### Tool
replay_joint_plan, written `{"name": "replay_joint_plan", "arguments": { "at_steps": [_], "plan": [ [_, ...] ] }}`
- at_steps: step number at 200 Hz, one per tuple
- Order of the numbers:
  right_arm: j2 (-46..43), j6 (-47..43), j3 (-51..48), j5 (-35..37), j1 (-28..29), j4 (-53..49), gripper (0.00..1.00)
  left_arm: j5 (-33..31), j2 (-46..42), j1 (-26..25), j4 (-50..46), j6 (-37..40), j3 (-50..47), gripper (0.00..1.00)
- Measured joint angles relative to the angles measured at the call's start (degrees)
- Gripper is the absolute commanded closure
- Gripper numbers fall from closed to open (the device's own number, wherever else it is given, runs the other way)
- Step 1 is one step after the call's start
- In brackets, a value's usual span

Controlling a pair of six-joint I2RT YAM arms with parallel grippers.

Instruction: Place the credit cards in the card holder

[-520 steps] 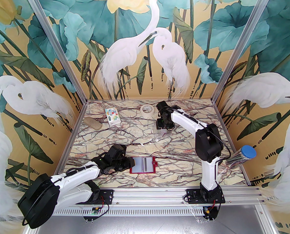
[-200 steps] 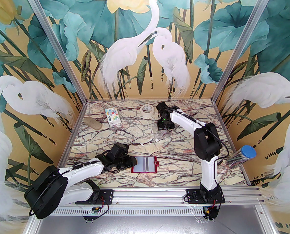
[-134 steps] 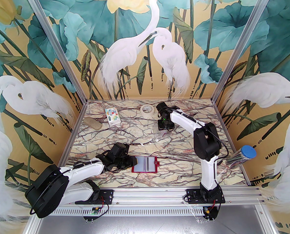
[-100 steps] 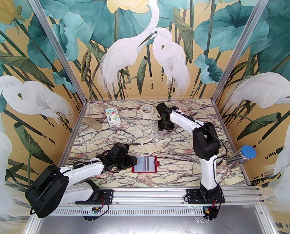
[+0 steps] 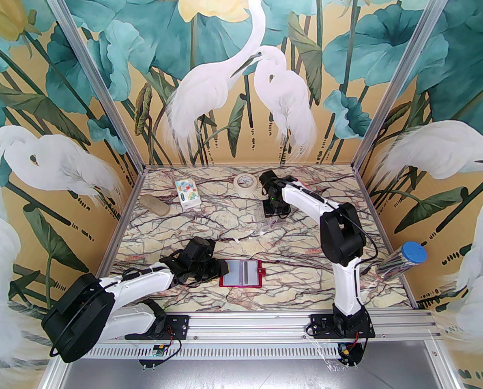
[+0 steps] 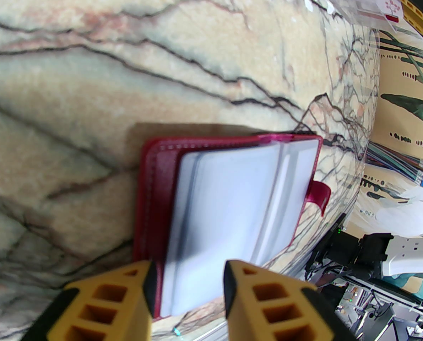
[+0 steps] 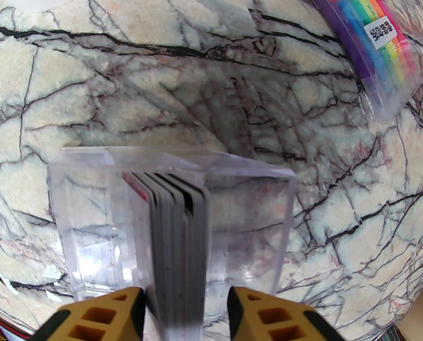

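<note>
The credit cards [image 7: 177,226] stand on edge inside the clear box [image 7: 261,204] at the far middle of the table, well apart from the open card holder [image 6: 152,190] near the bases. In the last second my right gripper [image 7: 186,297] has narrowed a little around the stack, but a gap remains on one side (so not yet a pinch, I judge). The left gripper [image 6: 188,272] has not moved, its fingers parted over the holder's near edge. The box walls crowd the lift. A rainbow packet [image 7: 371,48] and a tape roll [image 5: 245,182] lie near.

The brand name "deli" is printed on the rainbow-striped packet [image 7: 374,44] lying on the tabletop. The Chinese characters on its white label [image 7: 381,31] are legible.
</note>
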Motion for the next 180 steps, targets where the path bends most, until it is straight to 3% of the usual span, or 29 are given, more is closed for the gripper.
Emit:
{"name": "replay_joint_plan", "arguments": {
  "at_steps": [62, 180],
  "plan": [
    [0.0, -0.37, 0.79, 1.77, -0.02, -1.22, 0.59, 0.0, 0.0, 0.0, 0.0, 0.0, 0.0, 0.63],
    [0.0, -0.48, 2.36, 2.32, -0.02, -2.97, 0.76, 0.0, 0.0, 0.0, 0.0, 0.0, 0.0, 0.63]
  ]
}}
